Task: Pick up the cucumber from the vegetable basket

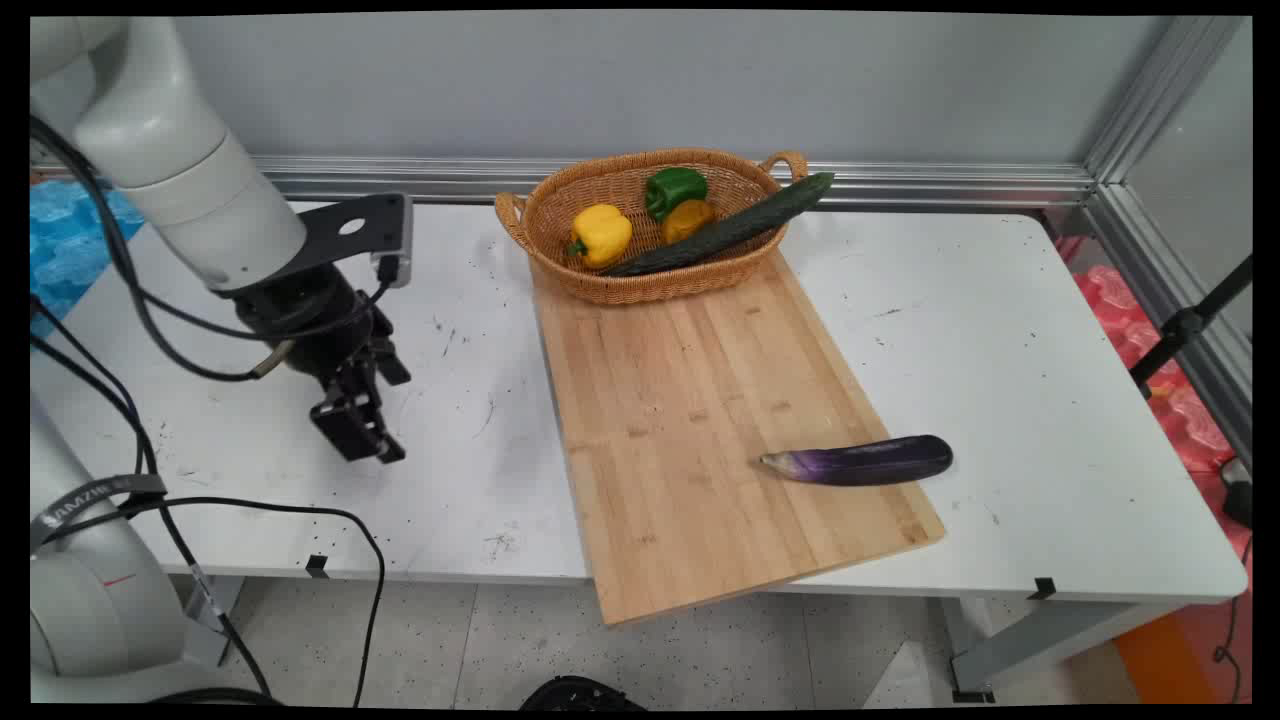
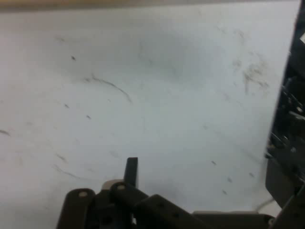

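claw (image 1: 375,450) over bare table (image 1: 250,450)

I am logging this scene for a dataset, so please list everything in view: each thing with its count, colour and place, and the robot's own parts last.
table: one, white, scuffed, fills the middle of the main view.
cutting board: one, light wood, lies on the table's middle, its near corner over the edge.
basket: one, tan wicker with two handles, on the board's far end.
yellow pepper: one, in the basket's left part.
green pepper: one, at the basket's back.
orange pepper: one, in the basket's middle.
cucumber: one, dark green, lies across the basket, its tip over the right rim.
eggplant: one, purple, on the board's near right edge.
gripper: one, black, over bare table left of the board, holding nothing.
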Tool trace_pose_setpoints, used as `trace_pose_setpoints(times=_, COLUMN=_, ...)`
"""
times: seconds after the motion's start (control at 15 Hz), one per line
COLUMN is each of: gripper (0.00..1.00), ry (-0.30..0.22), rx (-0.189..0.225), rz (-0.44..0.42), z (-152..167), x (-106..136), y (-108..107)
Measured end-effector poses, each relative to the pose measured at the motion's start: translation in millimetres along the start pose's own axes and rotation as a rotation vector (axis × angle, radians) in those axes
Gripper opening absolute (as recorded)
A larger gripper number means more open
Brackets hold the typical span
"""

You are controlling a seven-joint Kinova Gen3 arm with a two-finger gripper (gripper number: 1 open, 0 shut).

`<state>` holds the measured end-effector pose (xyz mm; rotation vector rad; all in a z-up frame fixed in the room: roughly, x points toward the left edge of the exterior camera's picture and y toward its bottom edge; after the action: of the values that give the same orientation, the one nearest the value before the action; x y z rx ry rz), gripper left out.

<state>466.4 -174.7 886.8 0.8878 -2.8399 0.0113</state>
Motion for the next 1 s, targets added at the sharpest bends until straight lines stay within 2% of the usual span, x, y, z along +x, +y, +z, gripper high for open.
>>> trace_pose_setpoints(times=0.47, gripper=1.0, ry=0.088, rx=0.095, rz=0.011, z=0, x=54, y=-48)
trace_pose_setpoints(times=0.67, gripper=1.0, ry=0.146, rx=0.138, rz=0.03, z=-3, x=91, y=-79)
trace_pose_setpoints(times=0.87, gripper=1.0, ry=0.19, rx=0.165, rz=0.037, z=-4, x=118, y=-102)
trace_pose_setpoints(times=1.0, gripper=1.0, ry=0.237, rx=0.188, rz=0.041, z=-4, x=143, y=-126)
